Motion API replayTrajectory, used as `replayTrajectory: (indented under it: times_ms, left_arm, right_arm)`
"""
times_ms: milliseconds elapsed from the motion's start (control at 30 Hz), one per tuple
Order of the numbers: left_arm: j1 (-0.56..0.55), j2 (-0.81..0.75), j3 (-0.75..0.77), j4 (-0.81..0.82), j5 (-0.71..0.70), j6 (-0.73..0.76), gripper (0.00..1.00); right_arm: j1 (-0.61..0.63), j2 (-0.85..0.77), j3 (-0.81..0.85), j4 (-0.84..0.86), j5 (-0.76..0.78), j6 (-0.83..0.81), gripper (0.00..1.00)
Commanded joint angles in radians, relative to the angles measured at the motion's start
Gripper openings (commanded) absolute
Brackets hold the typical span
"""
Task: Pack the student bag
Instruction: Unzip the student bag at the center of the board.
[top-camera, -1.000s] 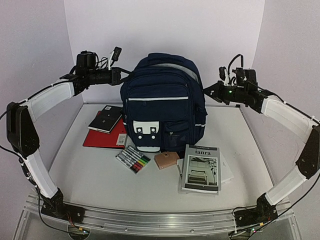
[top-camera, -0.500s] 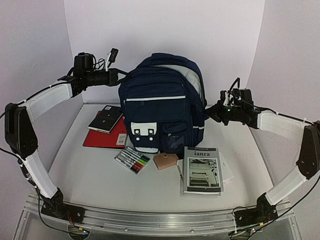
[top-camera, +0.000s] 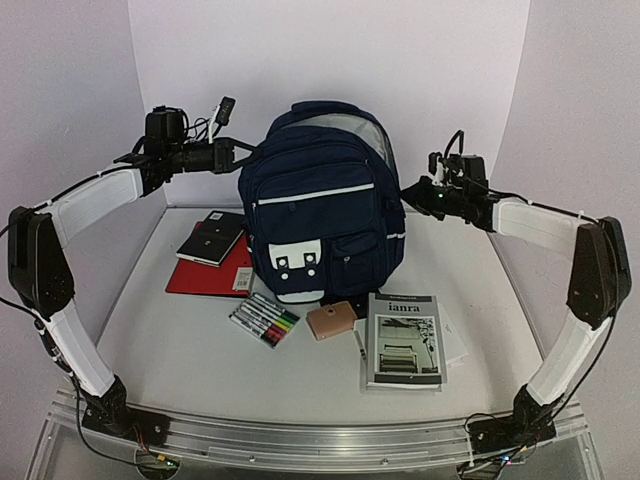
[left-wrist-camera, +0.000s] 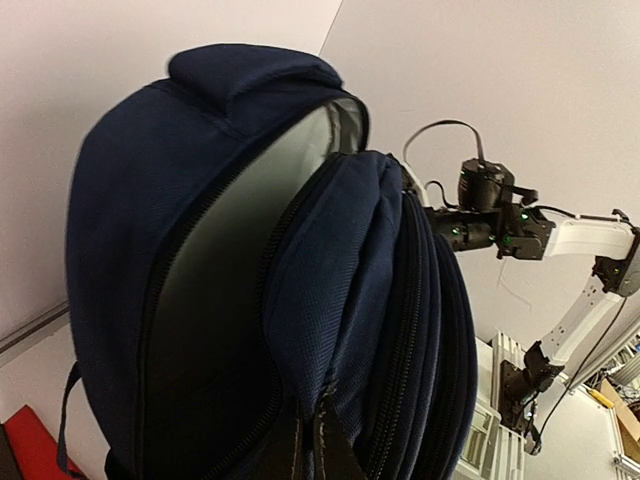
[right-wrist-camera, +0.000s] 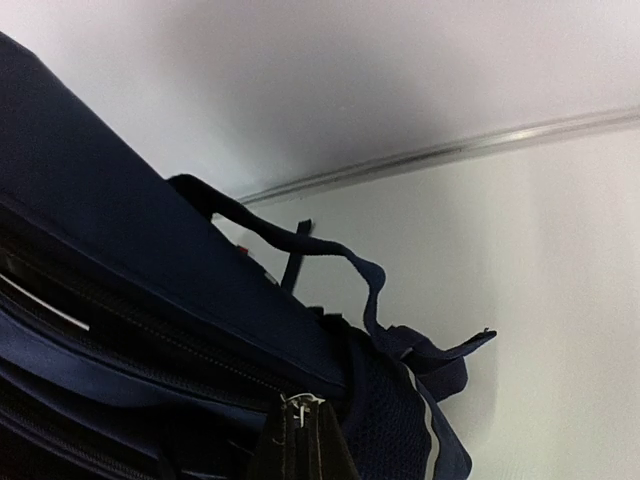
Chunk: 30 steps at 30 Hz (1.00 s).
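Observation:
The student bag (top-camera: 320, 210), navy with white stripes and a white front patch, stands upright at the table's middle back. Its main compartment gapes at the top and shows grey lining (left-wrist-camera: 260, 190). My left gripper (top-camera: 240, 152) is at the bag's upper left; in the left wrist view it (left-wrist-camera: 310, 440) is shut on a fold of the bag's front panel edge (left-wrist-camera: 330, 300). My right gripper (top-camera: 408, 188) is against the bag's right side; in the right wrist view it (right-wrist-camera: 303, 435) is shut on a metal zipper pull (right-wrist-camera: 300, 403).
Left of the bag lies a red folder (top-camera: 205, 272) with a black notebook (top-camera: 212, 237) on it; in front of the bag lie a pack of markers (top-camera: 266, 320), a small tan case (top-camera: 332, 321) and a grey book (top-camera: 403, 338) on white papers. Walls stand close behind.
My right gripper dropped along the bag's right side, then rose again and came closer in. The bag's top leans more to the left and more grey lining shows. The left gripper has barely moved.

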Motion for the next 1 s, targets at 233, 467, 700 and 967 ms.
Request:
replayTrajectory:
  times_ms: [233, 467, 700, 967]
  left_arm:
    - [-0.114, 0.045, 0.05, 0.115, 0.033, -0.07, 0.0]
    - [-0.129, 0.015, 0.004, 0.221, -0.072, -0.111, 0.0]
    - [-0.129, -0.008, -0.01, 0.206, -0.124, -0.095, 0.0]
    - [-0.136, 0.003, -0.014, 0.209, -0.101, -0.101, 0.0]
  right_arm:
    - [-0.005, 0.345, 0.431, 0.114, 0.077, -0.157, 0.0]
    - [-0.029, 0.309, 0.3, 0.1, 0.092, -0.001, 0.0]
    - [-0.077, 0.229, 0.128, 0.052, 0.13, 0.088, 0.16]
    - [-0.08, 0.061, 0.161, 0.037, 0.074, 0.063, 0.73]
